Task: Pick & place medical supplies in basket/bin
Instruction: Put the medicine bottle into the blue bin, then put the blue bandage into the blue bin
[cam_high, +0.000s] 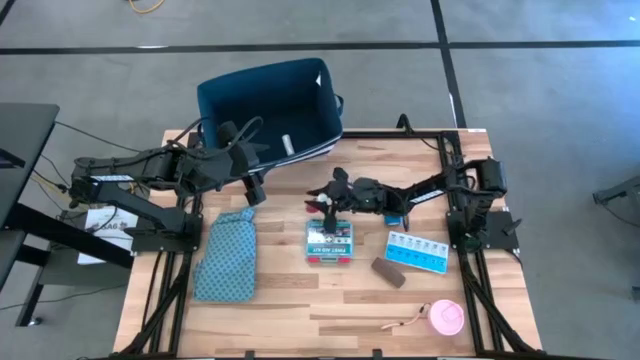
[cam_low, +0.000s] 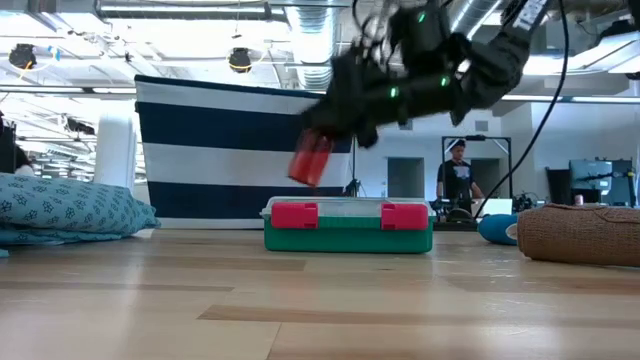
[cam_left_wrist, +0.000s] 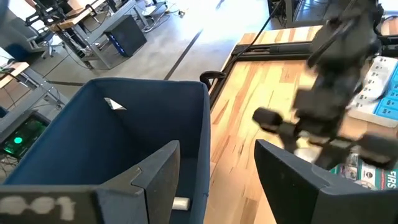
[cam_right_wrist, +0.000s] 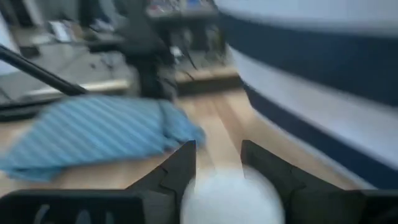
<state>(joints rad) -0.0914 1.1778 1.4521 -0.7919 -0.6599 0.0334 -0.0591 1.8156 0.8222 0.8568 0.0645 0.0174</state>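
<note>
White-capped red bottle hangs clamped in the right gripper (cam_high: 322, 206) above the green-white flat box (cam_high: 329, 242), beside the navy bin (cam_high: 262, 108), while the left gripper (cam_high: 256, 190) waits with fingers spread near the bin's front wall.

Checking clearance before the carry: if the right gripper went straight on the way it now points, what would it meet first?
Judging by its wrist view, the right gripper, shut on the white-capped red bottle, points toward the blue cloth pouch; that likely comes first, though depth is unclear.

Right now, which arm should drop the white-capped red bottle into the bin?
Right. The right gripper already holds the white-capped red bottle lifted above the table; the left gripper is open and empty beside the bin.
</note>
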